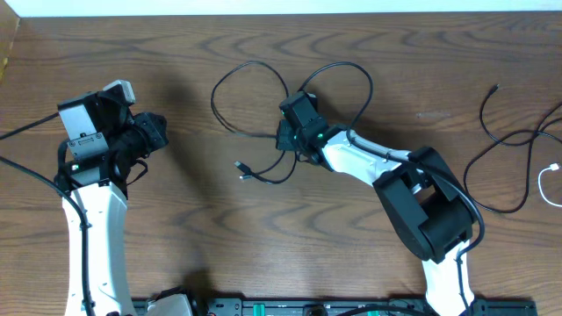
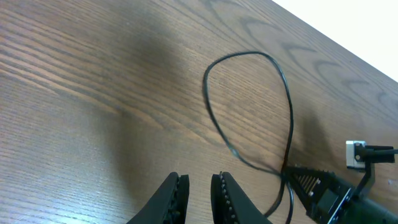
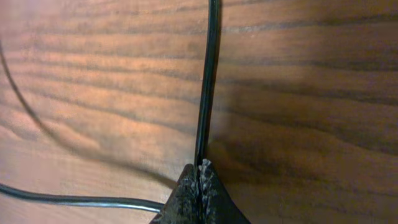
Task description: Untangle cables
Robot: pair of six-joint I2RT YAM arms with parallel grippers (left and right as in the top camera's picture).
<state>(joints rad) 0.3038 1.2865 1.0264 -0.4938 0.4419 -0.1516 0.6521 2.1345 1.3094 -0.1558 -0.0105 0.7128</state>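
A tangle of thin black cables (image 1: pixel 255 96) lies in loops at the table's middle, with small plug ends (image 1: pixel 244 170) toward the front. My right gripper (image 1: pixel 285 133) is down in this tangle, shut on a black cable (image 3: pixel 206 93) that runs straight away from its fingertips (image 3: pixel 198 167). Another black strand (image 3: pixel 74 200) passes left of the fingers. My left gripper (image 2: pixel 199 190) hovers mostly shut over bare wood, left of a black cable loop (image 2: pixel 249 106); nothing is between its fingers. Another black cable (image 1: pixel 505 145) and a thin white cable (image 1: pixel 548 180) lie at the far right.
The right arm's white link and black body (image 1: pixel 421 206) stretch from the front right toward the middle. The left arm (image 1: pixel 92 175) stands at the left. A black rail (image 1: pixel 290 307) runs along the front edge. The right gripper's black housing (image 2: pixel 336 190) shows in the left wrist view.
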